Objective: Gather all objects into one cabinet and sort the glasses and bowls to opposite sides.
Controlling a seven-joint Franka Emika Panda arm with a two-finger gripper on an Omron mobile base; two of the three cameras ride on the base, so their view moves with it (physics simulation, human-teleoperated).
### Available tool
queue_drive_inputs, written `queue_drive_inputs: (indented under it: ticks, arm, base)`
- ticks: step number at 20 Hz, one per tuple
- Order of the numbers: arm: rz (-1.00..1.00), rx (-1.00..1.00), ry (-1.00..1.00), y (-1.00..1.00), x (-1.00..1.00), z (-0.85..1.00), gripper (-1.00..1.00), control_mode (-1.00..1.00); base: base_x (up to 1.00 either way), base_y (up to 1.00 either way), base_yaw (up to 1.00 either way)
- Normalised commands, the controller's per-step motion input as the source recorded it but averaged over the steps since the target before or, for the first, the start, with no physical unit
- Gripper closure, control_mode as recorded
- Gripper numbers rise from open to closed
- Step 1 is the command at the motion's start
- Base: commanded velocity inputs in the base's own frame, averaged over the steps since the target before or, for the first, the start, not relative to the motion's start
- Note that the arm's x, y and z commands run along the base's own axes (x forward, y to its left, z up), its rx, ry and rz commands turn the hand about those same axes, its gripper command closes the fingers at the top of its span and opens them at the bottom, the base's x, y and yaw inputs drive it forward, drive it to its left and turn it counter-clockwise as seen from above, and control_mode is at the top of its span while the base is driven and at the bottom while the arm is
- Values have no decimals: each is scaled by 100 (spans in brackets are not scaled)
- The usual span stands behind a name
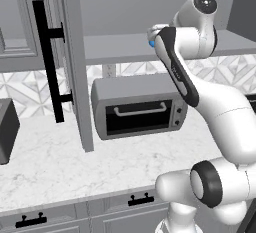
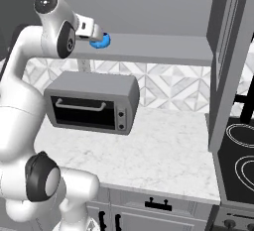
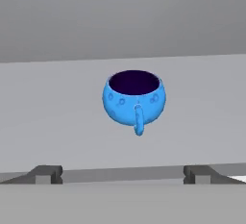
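A squat glossy blue vessel (image 3: 134, 100) with a dark inside and a small handle turned toward me stands on the cabinet's grey shelf board (image 3: 57, 107). My gripper (image 3: 124, 174) is open, and its two fingertips stand wide apart just short of the vessel, touching nothing. From the right base view, the gripper (image 2: 95, 33) is at the shelf's left end, right beside the blue vessel (image 2: 102, 40). The left base view has a sliver of the blue vessel (image 1: 151, 43) behind my forearm. The cabinet door (image 1: 75, 62) with its black bar handle (image 1: 47, 59) stands swung open.
A grey toaster oven (image 1: 137, 107) sits on the marble counter (image 1: 55, 162) under the shelf. A stove top (image 2: 240, 168) lies at the right, past another open grey door (image 2: 228, 61). Base cabinets with black pulls (image 1: 140, 200) run below. A dark appliance (image 1: 6, 129) is at far left.
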Motion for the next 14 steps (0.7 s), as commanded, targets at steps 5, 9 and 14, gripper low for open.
queue_drive_inputs:
  ticks: [5, 9, 14]
  arm:
    - [0, 0, 0, -4, 0, -4, -100, -100]
    - [0, -3, 0, -16, 7, -38, -100, -100]
    - [0, -3, 0, -15, 9, -20, -100, -100]
  base:
    - [0, 0, 0]
    - [0, 0, 0]
    - [0, 0, 0]
